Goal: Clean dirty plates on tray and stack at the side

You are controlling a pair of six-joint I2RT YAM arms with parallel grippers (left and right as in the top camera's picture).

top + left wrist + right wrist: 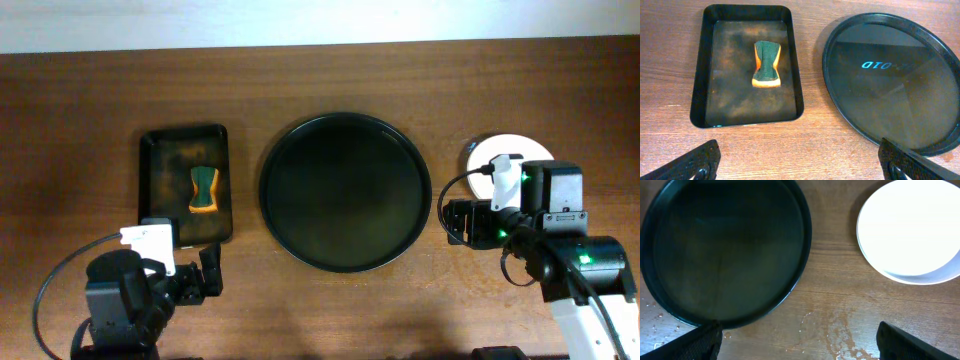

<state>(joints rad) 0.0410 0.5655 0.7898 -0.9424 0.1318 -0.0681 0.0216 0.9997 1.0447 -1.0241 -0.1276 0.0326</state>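
A large round black tray (345,192) lies in the middle of the table and holds no plates; it also shows in the left wrist view (895,80) and the right wrist view (725,250). A white plate (512,152) sits at the right, partly hidden by my right arm; it shows in the right wrist view (912,227). A green and orange sponge (204,189) lies in a black rectangular basin (152,190); the left wrist view shows the sponge (767,64) too. My left gripper (800,167) is open and empty over bare wood. My right gripper (797,342) is open and empty above wet wood.
Water streaks and drops (850,330) lie on the wood between the round tray and the white plate. The rectangular basin (700,85) has a wet, brownish floor.
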